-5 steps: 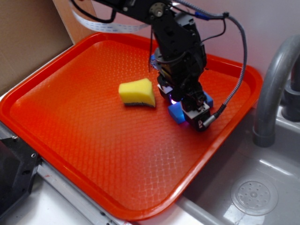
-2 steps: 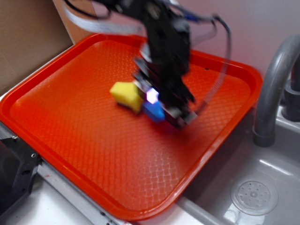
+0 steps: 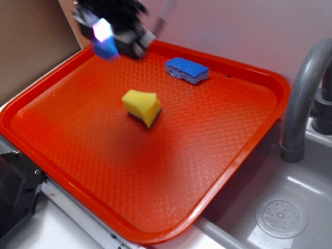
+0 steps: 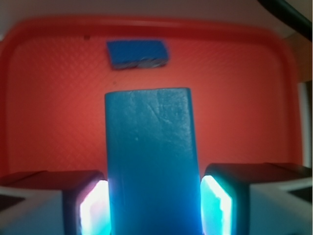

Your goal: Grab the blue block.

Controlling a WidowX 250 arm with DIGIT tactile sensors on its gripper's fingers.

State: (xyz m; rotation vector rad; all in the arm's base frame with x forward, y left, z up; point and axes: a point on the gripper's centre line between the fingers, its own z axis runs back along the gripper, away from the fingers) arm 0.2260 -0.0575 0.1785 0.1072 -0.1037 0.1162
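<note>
1. Here, in the wrist view, the gripper [image 4: 154, 205] has its jaws clamped on the blue block [image 4: 151, 166], one lit pad against each side.
2. The blue block projects forward from the jaws, clear of the orange tray [image 4: 49, 98] beneath it.
3. In the exterior view, the yellow sponge [image 3: 141, 107] lies near the tray centre.
4. The blue sponge [image 3: 187, 69] lies by the far rim.
5. The gripper [image 3: 111, 33] is blurred, above the far-left corner.

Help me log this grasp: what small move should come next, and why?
Probably just hold the grip steady: the gripper is shut on the blue block, which hangs clear above the orange tray, apart from the yellow sponge and blue sponge.
</note>
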